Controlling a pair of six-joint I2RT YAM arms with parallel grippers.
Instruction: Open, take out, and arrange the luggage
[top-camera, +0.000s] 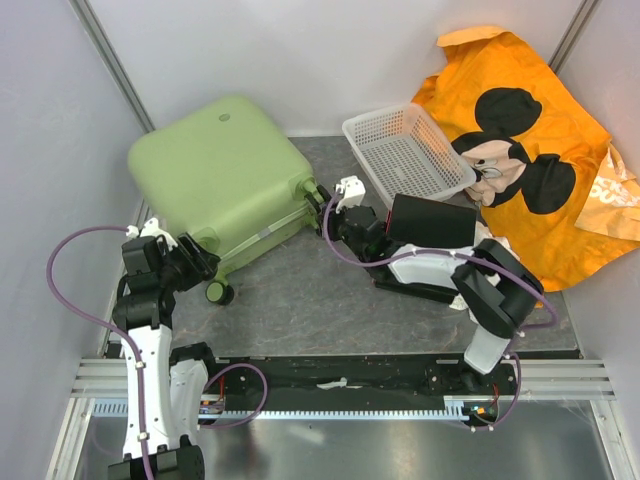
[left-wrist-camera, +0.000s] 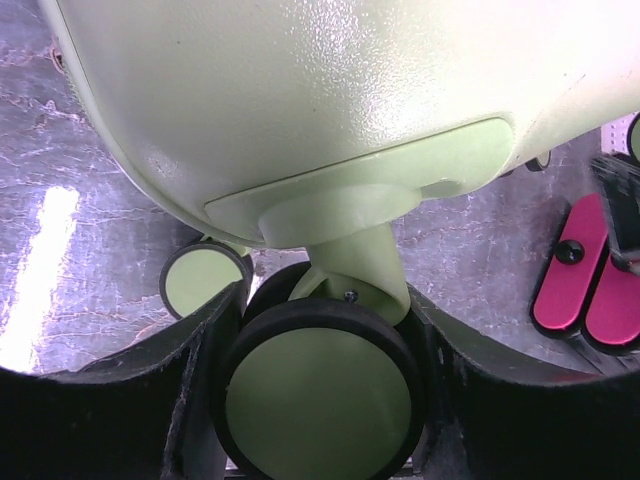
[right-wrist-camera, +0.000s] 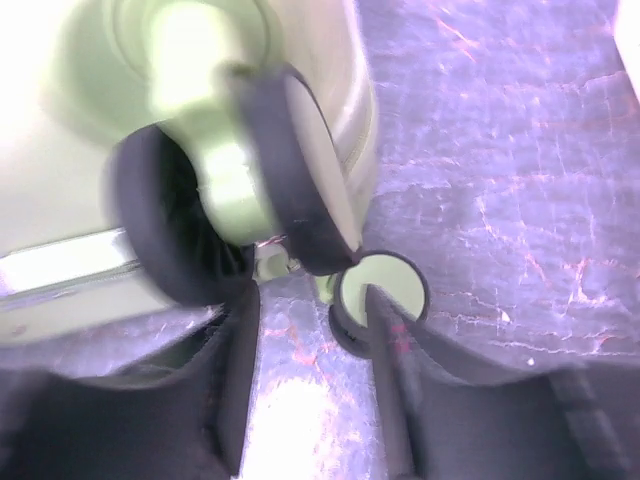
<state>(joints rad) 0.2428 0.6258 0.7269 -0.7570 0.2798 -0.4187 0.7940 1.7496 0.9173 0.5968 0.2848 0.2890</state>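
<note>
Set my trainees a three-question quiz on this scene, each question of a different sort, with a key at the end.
1. True or false: the luggage lies open on the table.
2. Multiple choice: in the left wrist view, what sits between the fingers of the left gripper? A) a suitcase wheel B) a zip pull C) a carrying handle
3. Short answer: in the top view, what stands just right of the luggage?
Key: 1 false, its shell is shut. 2 A. 3 the white mesh basket.
</note>
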